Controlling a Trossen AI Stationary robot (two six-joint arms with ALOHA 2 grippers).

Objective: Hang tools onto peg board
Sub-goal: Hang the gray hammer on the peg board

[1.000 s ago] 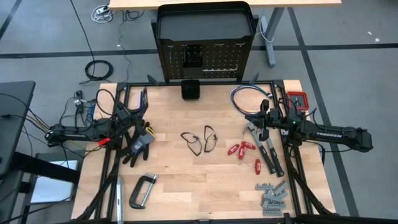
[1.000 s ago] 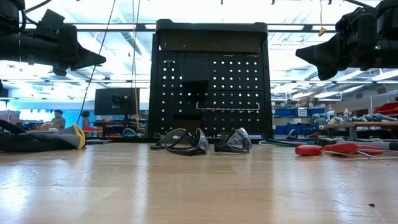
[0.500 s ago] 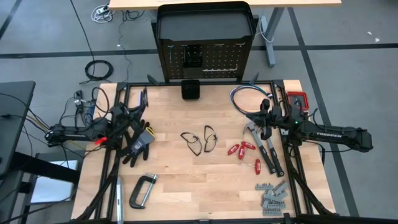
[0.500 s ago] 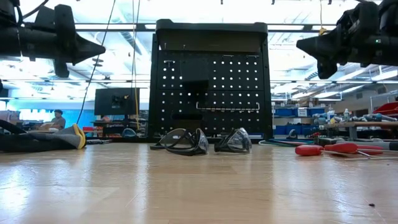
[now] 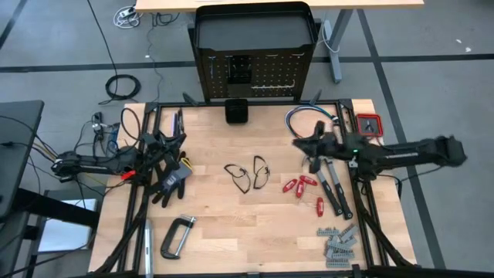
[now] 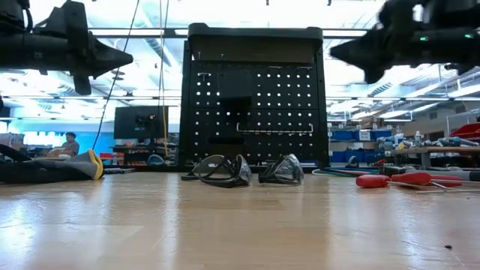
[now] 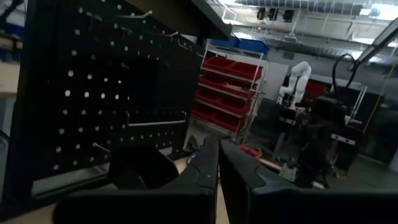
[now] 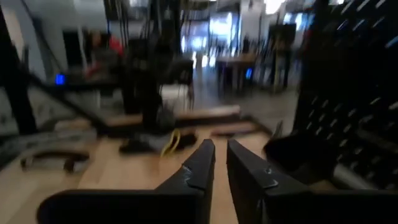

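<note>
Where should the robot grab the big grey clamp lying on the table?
Probably from straight above, pinching the straight back of the C-clamp. It lies flat on the table, so that bar is the easiest part for two fingers to close on.

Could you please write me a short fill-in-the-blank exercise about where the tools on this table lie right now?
1. The two pairs of glasses lie near the table's ____.
2. The grey C-clamp lies on the side of the ____ arm.
3. The peg board stands beyond the table's ____ edge.
4. The red-handled drivers lie between the glasses and the ____.

Missing words: middle; left; far; hammers
</note>
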